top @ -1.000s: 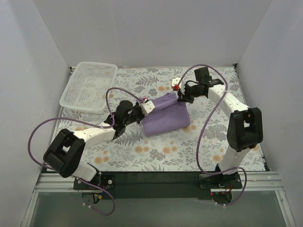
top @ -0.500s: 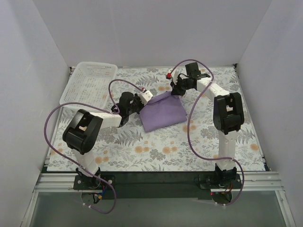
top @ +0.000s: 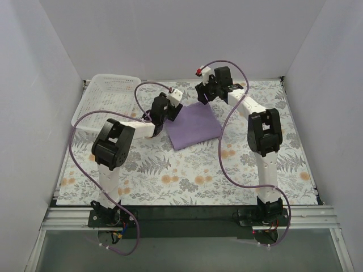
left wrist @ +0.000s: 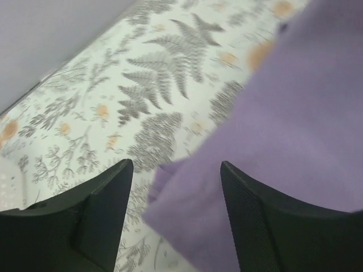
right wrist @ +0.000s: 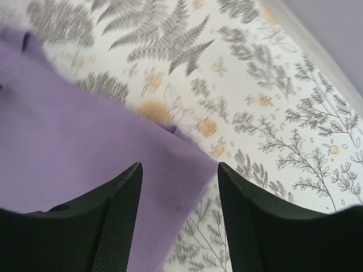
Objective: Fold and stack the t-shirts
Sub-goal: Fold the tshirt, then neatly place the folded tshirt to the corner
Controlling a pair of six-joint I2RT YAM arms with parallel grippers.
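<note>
The lavender t-shirt lies folded flat on the floral bench, just right of the white basket. The left fingers stand apart above its basket-side corner and the right fingers apart above the corner farther from the basket, neither clamping cloth. Light and limp, it would likely sag and unfold, so pinch all layers together at a folded edge.

t-shirt partly beyond both wrist views' edges
</note>
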